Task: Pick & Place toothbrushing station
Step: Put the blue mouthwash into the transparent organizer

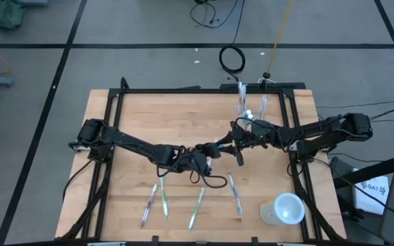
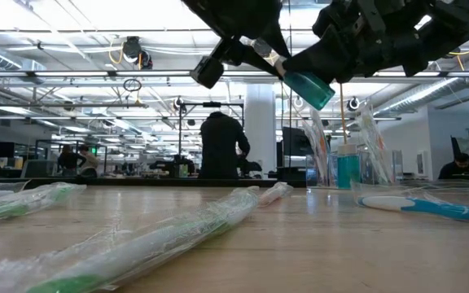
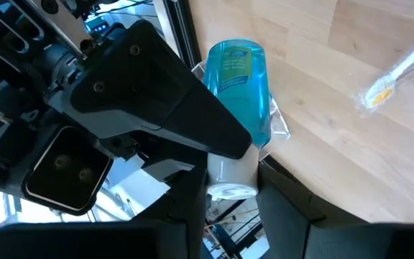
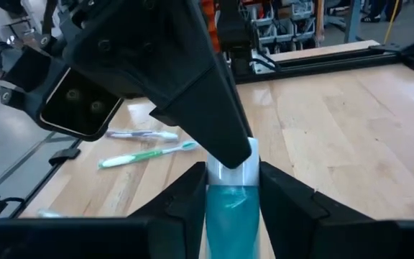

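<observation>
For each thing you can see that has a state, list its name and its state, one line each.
Blue tube: white cap on, lifted off the table, gripped at both ends.
Left tool: shut on the tube's capped end.
Right tool: shut on the tube's blue body.
Whitish cup: standing upright.
Wrapped toothbrushes: lying flat on the table.
Clear tumbler: upright, holding brushes.

we see both arms (image 1: 149,149) crossing mid-frame and blocking the centre, wrapped toothbrushes (image 1: 164,199) strewn along the lower middle and a whitish cup (image 1: 283,209) at lower right, while bare table (image 1: 156,113) at upper left offers free passage.
</observation>
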